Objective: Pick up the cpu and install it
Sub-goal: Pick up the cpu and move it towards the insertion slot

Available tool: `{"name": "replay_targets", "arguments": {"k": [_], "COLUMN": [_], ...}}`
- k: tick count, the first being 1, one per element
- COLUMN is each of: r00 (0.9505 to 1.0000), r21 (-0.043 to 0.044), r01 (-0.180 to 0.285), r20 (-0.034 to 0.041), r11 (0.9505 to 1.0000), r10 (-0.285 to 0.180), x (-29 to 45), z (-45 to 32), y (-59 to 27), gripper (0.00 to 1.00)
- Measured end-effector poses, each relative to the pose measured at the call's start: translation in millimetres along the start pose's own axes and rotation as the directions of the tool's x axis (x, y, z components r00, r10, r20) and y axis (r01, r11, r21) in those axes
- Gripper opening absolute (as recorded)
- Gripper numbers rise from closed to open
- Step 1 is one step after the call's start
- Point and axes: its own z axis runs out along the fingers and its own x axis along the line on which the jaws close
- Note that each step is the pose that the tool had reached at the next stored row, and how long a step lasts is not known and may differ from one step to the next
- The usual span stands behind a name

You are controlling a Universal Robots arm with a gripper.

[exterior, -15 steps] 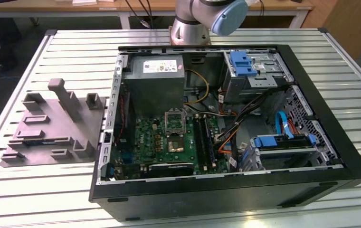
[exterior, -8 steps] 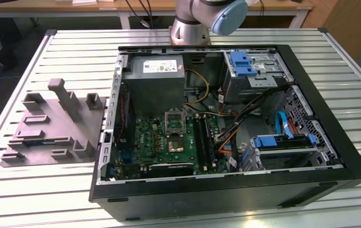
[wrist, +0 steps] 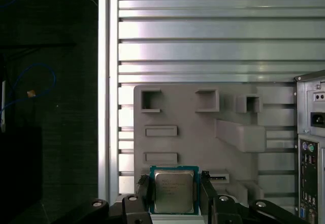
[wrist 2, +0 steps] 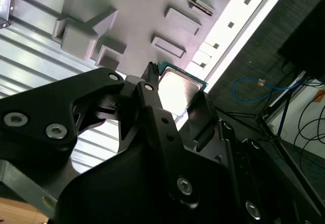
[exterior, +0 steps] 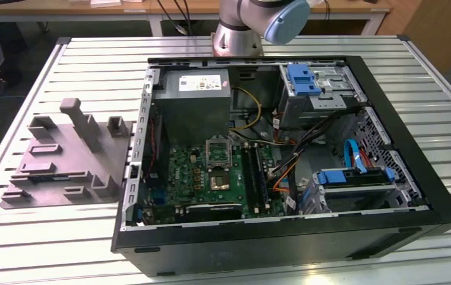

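**Chip aloft, socket waiting.** On the exterior view's left, the grey tray (exterior: 55, 178) rests on the slatted table (exterior: 19, 249). Its upright blocks and pockets look bare from here, save for a thin memory stick in the front holders.

In the first wrist view my claw (wrist: 175, 189) hangs above that tray. Its fingers (wrist: 143, 191) are pinched against opposite edges of the cpu (wrist: 174, 196), silvery lid toward the camera. I judge the pick-up done and the carry the step in hand.

Toward the middle of the exterior view, the open computer case (exterior: 289, 237) lies on its side. It holds the grey power supply (exterior: 190, 104) at the back and the green board (exterior: 186, 178) below it. On the board is the dark square socket (exterior: 220, 178), which looks unfilled.

Seating the chip there would, in my reading, call for a level, squarely turned approach and a gentle set-down. The case walls and the loose cables (exterior: 320, 136) crowd the socket on the exterior view's right.

Farthest right in the case stand two drive cages (exterior: 313, 95) with blue latches.
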Motion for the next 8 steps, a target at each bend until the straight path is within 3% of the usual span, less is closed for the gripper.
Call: {"name": "replay_targets", "arguments": {"k": [8], "r00": [1.0000], "r21": [0.0001], "r01": [0.000], "r20": [-0.0001], "r11": [1.0000], "r10": [0.000], "x": [-4.1], "z": [-0.1], "y": [0.0], "gripper": [0.47]}}
